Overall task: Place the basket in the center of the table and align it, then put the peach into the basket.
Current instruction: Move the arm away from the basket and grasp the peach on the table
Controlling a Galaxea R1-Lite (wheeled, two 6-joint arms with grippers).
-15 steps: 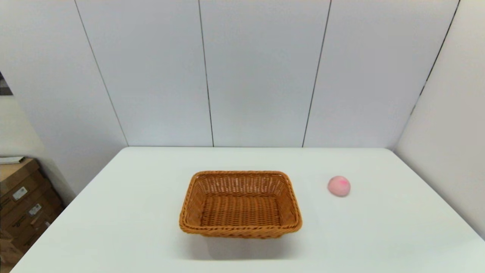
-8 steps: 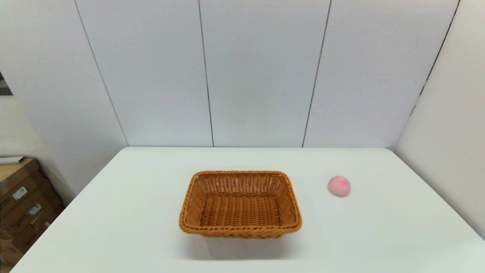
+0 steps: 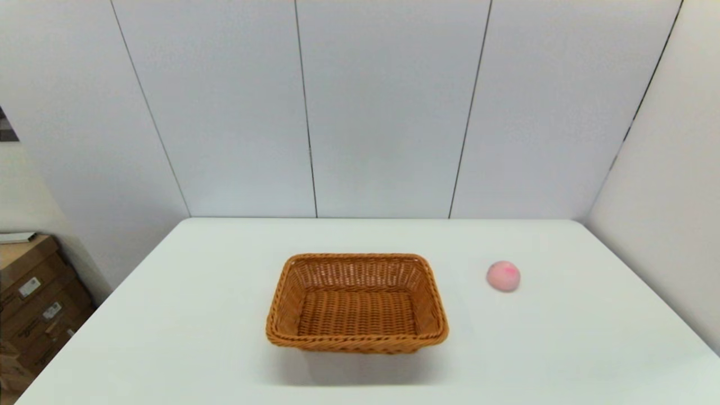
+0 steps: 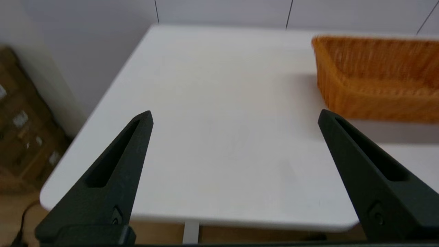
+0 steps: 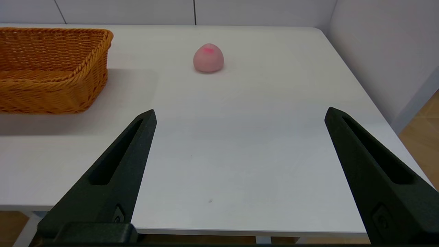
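White wall panels back the counter (image 3: 197, 315) in the head view; the basket (image 3: 357, 304) sits squarely about mid-counter, so centring looks done. The peach (image 3: 503, 276) lies well apart at its 3 o'clock, not yet picked; no arm shows. Cartons (image 3: 34, 304) stand beside the counter.

From the left wrist, the left gripper (image 4: 235, 118) hangs spread wide and empty off the near edge; the blurred basket is cut off at 2 o'clock.

From the right wrist, the right gripper (image 5: 240, 115) is likewise wide and empty, peach at 12 o'clock.

Stacked cardboard boxes (image 3: 34, 304) on the floor, left side.
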